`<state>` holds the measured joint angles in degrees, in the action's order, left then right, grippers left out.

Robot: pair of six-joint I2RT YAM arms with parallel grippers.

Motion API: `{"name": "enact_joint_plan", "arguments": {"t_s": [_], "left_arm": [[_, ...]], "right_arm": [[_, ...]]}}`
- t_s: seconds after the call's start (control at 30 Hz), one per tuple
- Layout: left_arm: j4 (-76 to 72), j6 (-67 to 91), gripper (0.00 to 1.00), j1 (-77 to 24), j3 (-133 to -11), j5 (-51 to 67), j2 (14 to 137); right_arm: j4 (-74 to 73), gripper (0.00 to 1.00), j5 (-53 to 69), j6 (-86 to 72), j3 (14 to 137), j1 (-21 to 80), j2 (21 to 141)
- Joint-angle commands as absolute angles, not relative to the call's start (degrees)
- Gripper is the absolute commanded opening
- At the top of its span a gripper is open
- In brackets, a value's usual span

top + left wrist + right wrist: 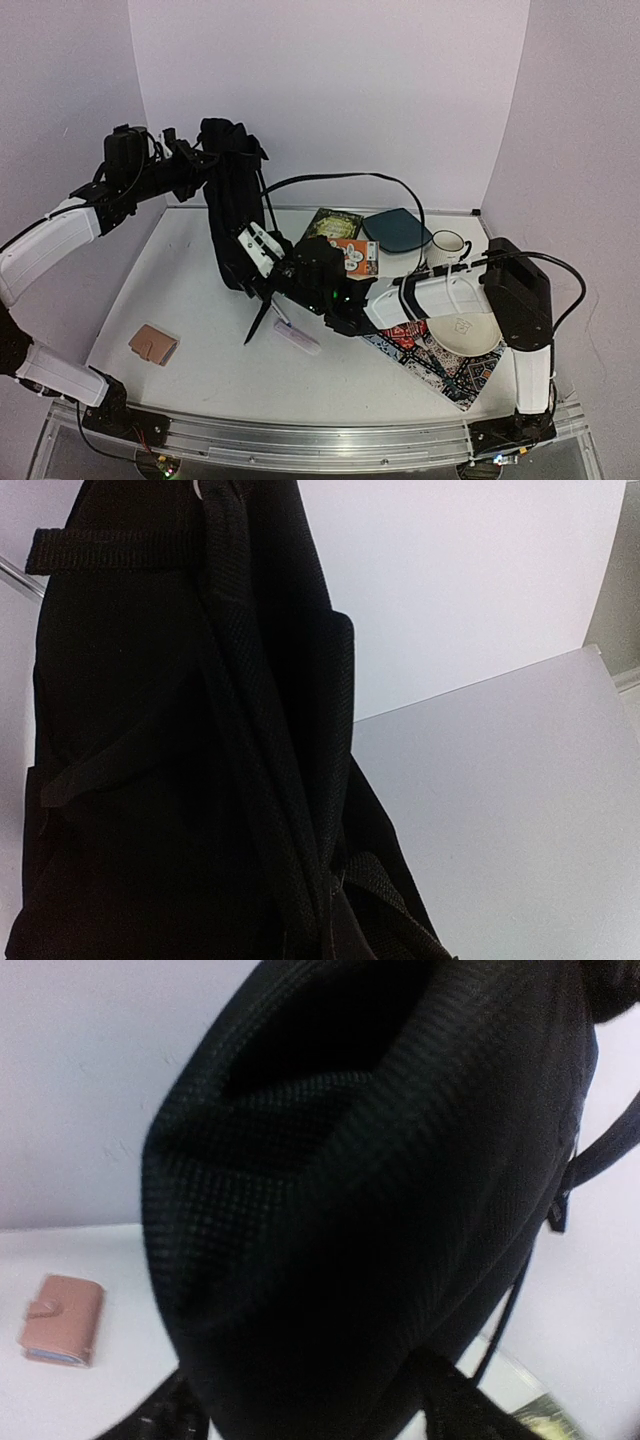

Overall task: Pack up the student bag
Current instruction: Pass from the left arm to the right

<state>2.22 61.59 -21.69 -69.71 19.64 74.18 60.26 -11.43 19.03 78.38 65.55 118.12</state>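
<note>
The student bag (232, 205) is a black fabric backpack hanging upright above the back left of the table. My left gripper (200, 160) is shut on its top edge and holds it up. In the left wrist view the bag (190, 740) fills the left and middle of the frame and hides my fingers. My right gripper (262, 250) is against the bag's lower part. In the right wrist view its two dark fingers (160, 1415) stand wide apart, with the bag's bulk (380, 1180) between them. A bag strap (260, 318) dangles down to the table.
A pink wallet (153, 344) lies front left and also shows in the right wrist view (62, 1320). A small white item (297, 338) lies under the bag. A green book (333, 224), an orange packet (358, 256), a teal pouch (398, 231), a white mug (447, 247), a white plate (463, 331) and a patterned cloth (445, 368) sit right.
</note>
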Motion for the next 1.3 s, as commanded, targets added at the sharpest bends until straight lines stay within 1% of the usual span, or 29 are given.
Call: {"name": "enact_joint_plan", "arguments": {"t_s": [0.0, 0.03, 0.1, 0.13, 0.3, 0.37, 0.47, 0.57, 0.6, 0.67, 0.7, 0.87, 1.0, 1.13, 1.27], "left_arm": [[-8.8, 60.3, 0.00, -21.5, -68.2, 18.1, 67.2], [-8.7, 60.1, 0.00, -21.5, -67.5, 17.9, 66.4], [-8.7, 59.7, 0.00, -21.5, -65.3, 17.3, 65.0], [-8.7, 59.5, 0.00, -21.5, -64.4, 17.2, 64.4], [-8.4, 57.5, 0.00, -21.5, -59.4, 16.3, 60.7], [-8.2, 56.3, 0.04, -21.5, -56.9, 15.4, 58.8], [-7.2, 54.4, 0.15, -21.5, -53.1, 14.1, 55.8], [-5.2, 52.6, 0.22, -21.5, -49.4, 11.8, 52.4], [-4.2, 52.0, 0.25, -21.5, -48.4, 10.9, 51.3], [-2.1, 50.4, 0.35, -21.5, -46.8, 8.5, 49.4], [-0.9, 49.6, 0.39, -21.5, -46.1, 7.3, 48.5], [6.6, 45.0, 0.53, -21.5, -44.5, 2.4, 45.1], [14.5, 42.8, 0.74, -21.5, -45.2, -2.7, 42.0], [23.6, 40.3, 0.92, -21.5, -49.4, -7.7, 38.9], [32.3, 38.2, 0.97, -21.5, -54.3, -11.3, 38.1]], "right_arm": [[65.4, 0.34, -17.7, 28.9, 80.4, 65.2, 117.1], [65.4, 0.26, -18.0, 30.6, 79.7, 65.1, 116.7], [65.4, 0.08, -18.6, 34.7, 78.5, 65.0, 115.5], [65.5, 0.01, -19.0, 37.3, 78.0, 65.0, 114.9], [65.7, 0.00, -18.8, 51.8, 76.5, 64.9, 112.8], [65.7, 0.00, -18.9, 58.5, 76.9, 64.9, 112.7], [65.7, 0.00, -18.5, 65.9, 77.2, 64.8, 112.2], [63.3, 0.00, -17.8, 72.5, 76.9, 64.8, 111.0], [61.9, 0.00, -17.6, 74.4, 76.8, 64.8, 110.5], [58.3, 0.00, -16.7, 76.9, 76.5, 64.8, 109.2], [56.0, 0.00, -16.6, 78.4, 76.5, 64.8, 108.6], [53.0, 0.00, -17.5, 86.4, 76.1, 64.8, 107.8], [52.7, 0.00, -17.9, 90.2, 75.6, 65.4, 108.0], [53.2, 0.00, -18.7, 90.6, 71.8, 66.5, 108.5], [55.2, 0.00, -19.8, 89.6, 66.1, 67.1, 109.1]]}}
